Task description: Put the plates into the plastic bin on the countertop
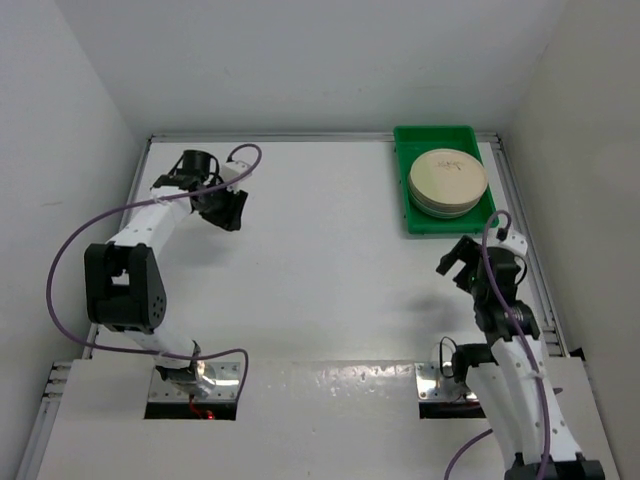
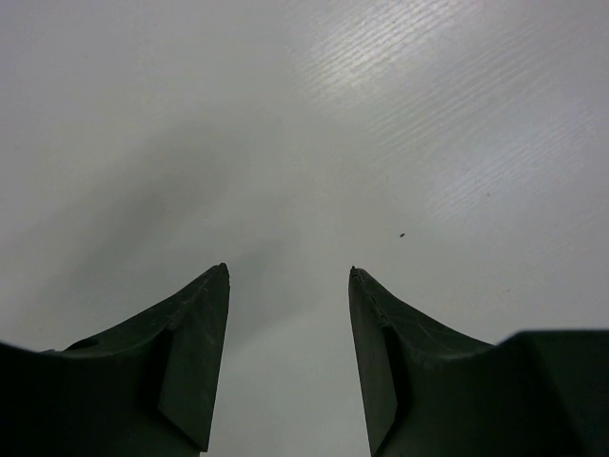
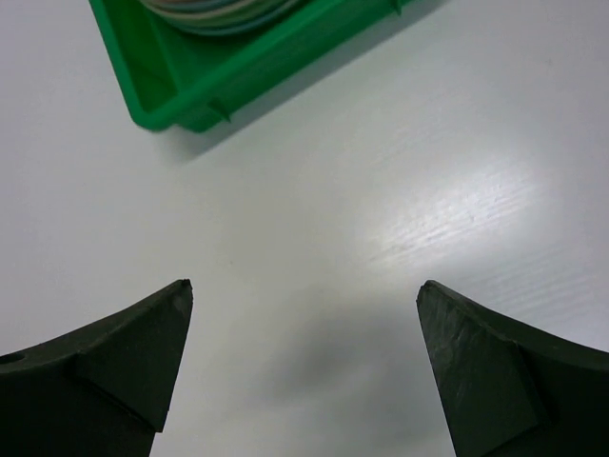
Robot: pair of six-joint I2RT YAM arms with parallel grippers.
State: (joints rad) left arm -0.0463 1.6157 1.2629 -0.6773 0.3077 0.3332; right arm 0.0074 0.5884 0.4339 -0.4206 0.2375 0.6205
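Observation:
A stack of cream plates (image 1: 447, 181) sits inside the bright green plastic bin (image 1: 420, 218) at the far right of the white countertop (image 1: 320, 270). The right wrist view shows the bin's near corner (image 3: 162, 90) and the edge of the plates (image 3: 224, 14). My right gripper (image 1: 458, 266) is open and empty, a little in front of the bin (image 3: 303, 290). My left gripper (image 1: 228, 213) is open and empty over bare countertop at the far left (image 2: 288, 271).
A thin raised edge (image 1: 300, 137) borders the countertop at the back and sides. White walls (image 1: 60, 130) close in on the left, back and right. Purple cables (image 1: 60, 270) loop beside the left arm.

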